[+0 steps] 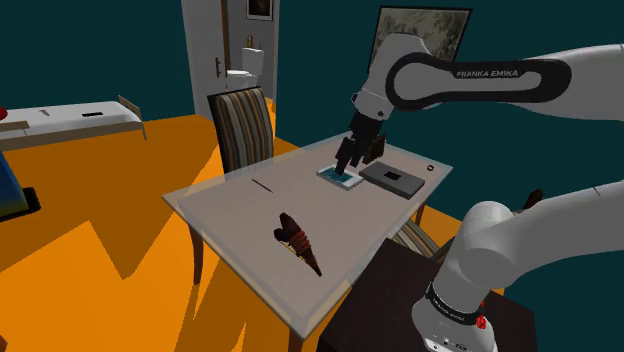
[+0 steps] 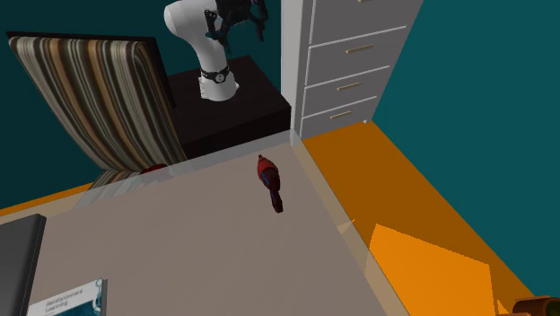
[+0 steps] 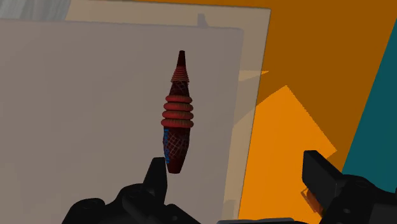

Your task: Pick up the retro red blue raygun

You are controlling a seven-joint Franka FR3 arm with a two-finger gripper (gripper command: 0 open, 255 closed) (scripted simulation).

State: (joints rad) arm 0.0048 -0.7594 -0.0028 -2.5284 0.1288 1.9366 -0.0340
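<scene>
Red raygun (image 3: 177, 108), beyond parted claw (image 3: 236, 164), untouched

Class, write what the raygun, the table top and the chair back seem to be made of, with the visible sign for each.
The raygun is dark red with ribbed rings, a faint sheen and a blue mesh patch: perhaps painted plastic or metal. The chair back is striped, likely fabric upholstery. The table top is pale grey, smooth and matte-looking, with a see-through border; material unclear.
</scene>
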